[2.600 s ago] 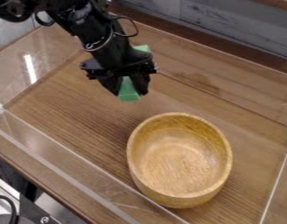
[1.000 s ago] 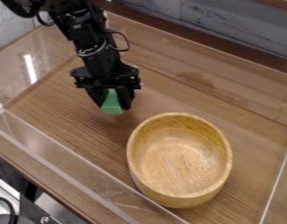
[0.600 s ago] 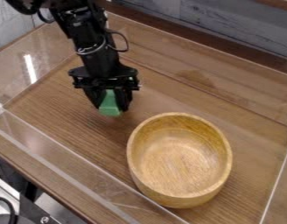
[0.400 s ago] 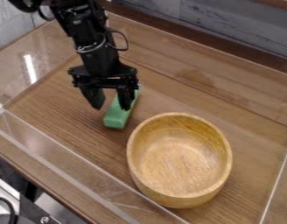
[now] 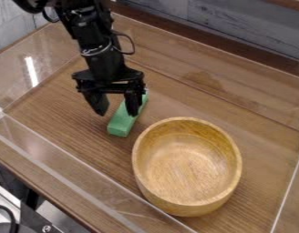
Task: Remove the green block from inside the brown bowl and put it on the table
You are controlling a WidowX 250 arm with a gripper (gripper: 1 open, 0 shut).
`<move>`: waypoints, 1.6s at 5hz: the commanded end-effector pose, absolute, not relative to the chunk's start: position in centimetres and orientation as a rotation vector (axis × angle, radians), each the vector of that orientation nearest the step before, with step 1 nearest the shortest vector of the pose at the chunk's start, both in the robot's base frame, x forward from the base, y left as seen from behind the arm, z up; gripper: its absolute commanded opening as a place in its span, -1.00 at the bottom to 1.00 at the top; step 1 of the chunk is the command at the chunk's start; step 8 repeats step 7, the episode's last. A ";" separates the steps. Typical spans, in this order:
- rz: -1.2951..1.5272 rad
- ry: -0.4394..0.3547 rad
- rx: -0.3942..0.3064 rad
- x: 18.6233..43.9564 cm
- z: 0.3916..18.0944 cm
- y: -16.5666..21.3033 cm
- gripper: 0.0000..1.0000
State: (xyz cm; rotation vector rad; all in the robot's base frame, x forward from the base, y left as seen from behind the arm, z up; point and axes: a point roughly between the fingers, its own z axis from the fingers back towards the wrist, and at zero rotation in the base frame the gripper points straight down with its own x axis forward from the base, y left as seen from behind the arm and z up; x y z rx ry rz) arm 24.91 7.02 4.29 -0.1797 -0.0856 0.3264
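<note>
The green block point(image 5: 121, 119) lies flat on the table point(image 5: 225, 86), just left of the brown bowl point(image 5: 188, 165). My gripper point(image 5: 114, 102) hangs right over the block's far end, open, its black fingers spread to either side and gripping nothing. The bowl's inside shows only bare wood grain. The dark arm rises from the gripper toward the upper left corner.
Low clear acrylic walls point(image 5: 67, 168) run round the table's edges. A grey wall and a raised ledge lie beyond the far edge. Bare tabletop stretches to the right of the arm and behind the bowl.
The gripper came down with the green block, then opened its fingers. The block dropped out of the grip and now rests on the table beside the bowl.
</note>
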 end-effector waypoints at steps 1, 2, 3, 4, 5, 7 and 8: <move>0.318 -0.132 -0.169 26.4 5.3 7.0 1.00; 0.319 -0.121 -0.170 26.5 4.9 6.7 1.00; 0.320 -0.110 -0.171 26.6 4.6 6.5 -1.00; 0.318 -0.094 -0.171 26.6 4.5 6.4 -1.00; 0.312 -0.076 -0.168 26.5 4.6 6.5 -1.00; 0.282 -0.038 -0.163 26.2 5.1 6.7 -1.00; 0.282 -0.038 -0.163 26.2 5.1 6.7 -1.00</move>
